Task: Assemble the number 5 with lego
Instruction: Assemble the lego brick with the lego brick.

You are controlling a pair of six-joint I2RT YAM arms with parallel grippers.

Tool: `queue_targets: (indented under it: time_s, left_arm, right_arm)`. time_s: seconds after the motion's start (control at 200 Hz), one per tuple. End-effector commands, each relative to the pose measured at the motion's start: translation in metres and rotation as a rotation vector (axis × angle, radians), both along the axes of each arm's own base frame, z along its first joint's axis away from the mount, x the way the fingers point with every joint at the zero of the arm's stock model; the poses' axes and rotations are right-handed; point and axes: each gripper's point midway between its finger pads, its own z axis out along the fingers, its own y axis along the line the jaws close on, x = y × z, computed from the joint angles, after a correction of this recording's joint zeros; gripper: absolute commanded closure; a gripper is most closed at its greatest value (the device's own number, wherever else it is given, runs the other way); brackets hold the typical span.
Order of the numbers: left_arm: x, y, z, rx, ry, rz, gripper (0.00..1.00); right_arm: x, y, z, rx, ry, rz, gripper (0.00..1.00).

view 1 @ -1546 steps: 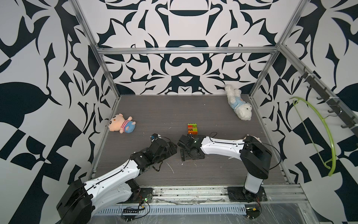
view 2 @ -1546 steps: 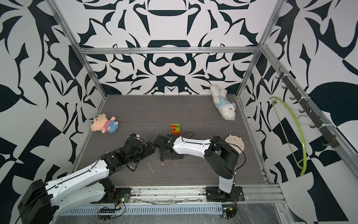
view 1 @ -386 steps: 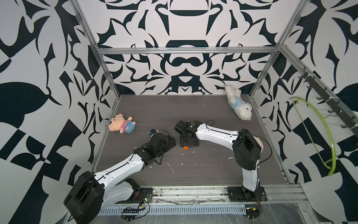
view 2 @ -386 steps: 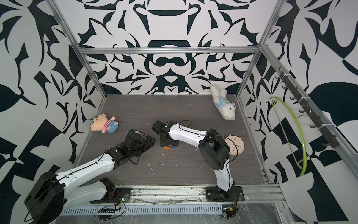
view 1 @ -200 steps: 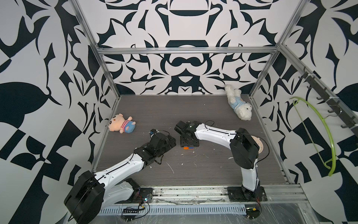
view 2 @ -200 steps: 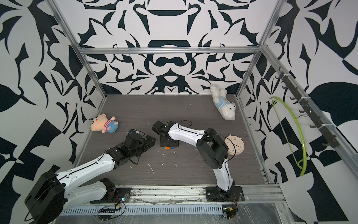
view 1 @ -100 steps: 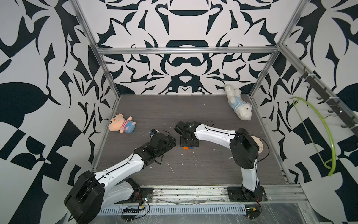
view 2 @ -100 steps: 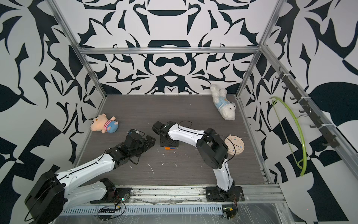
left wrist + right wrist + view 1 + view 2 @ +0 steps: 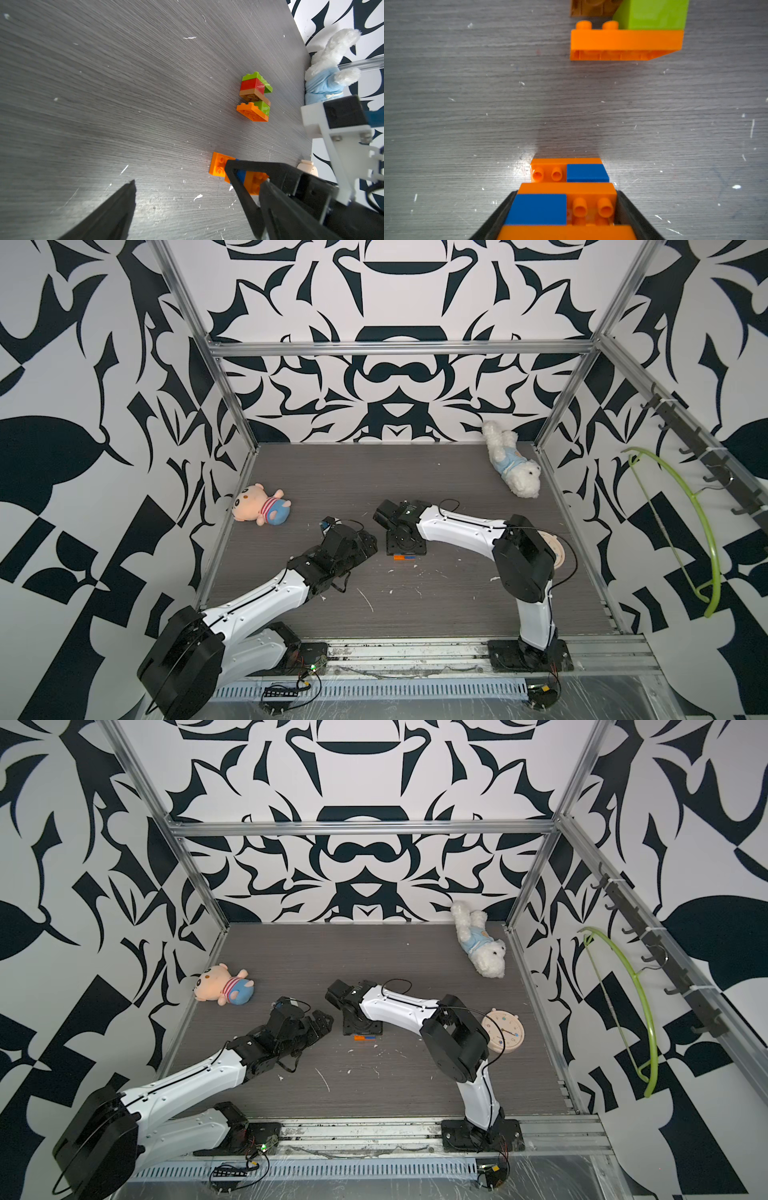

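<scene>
- Counter (image 9: 457, 605): carries all lego.
- Left gripper (image 9: 370, 545): jaws spread wide, empty.
- Right gripper (image 9: 564, 199): jaws clamp the orange-and-blue lego assembly (image 9: 566, 172) by its flat side walls, on the counter.
- Green-red-brown-orange lego stack (image 9: 255, 95): lies nearby, apart.
- Handling, as judged: light, rigid, smooth; grip flat sides, not studs.

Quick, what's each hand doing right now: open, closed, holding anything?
Left hand: open, empty.
Right hand: closed on the orange-blue lego.

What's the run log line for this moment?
left gripper: open, empty | right gripper: shut on orange-blue lego stack | green-red lego stack: lying apart, unjoined
</scene>
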Motion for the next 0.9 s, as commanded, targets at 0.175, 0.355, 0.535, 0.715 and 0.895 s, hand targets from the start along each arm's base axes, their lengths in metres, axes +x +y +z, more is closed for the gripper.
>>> queue_targets:
  time_s: [0.175, 0.355, 0.535, 0.715, 0.895]
  left_arm:
    - [0.0, 0.005, -0.001, 0.017, 0.001, 0.006, 0.01]
    - [0.0, 0.004, -0.001, 0.02, 0.002, 0.005, 0.01]
    - [-0.001, 0.005, -0.002, 0.024, 0.004, 0.005, 0.01]
    - [-0.001, 0.005, -0.003, 0.025, 0.008, 0.005, 0.01]
    - [-0.001, 0.005, -0.002, 0.025, 0.008, 0.005, 0.01]
  right_arm:
    - [0.001, -0.017, -0.001, -0.104, -0.027, 0.006, 0.37]
    - [-0.005, -0.005, -0.01, -0.041, 0.01, 0.014, 0.37]
    - [-0.009, -0.004, -0.012, -0.007, 0.034, 0.004, 0.37]
    - [-0.007, -0.005, -0.006, 0.02, 0.031, -0.003, 0.37]
    - [-0.008, -0.01, -0.013, 0.006, 0.046, -0.01, 0.37]
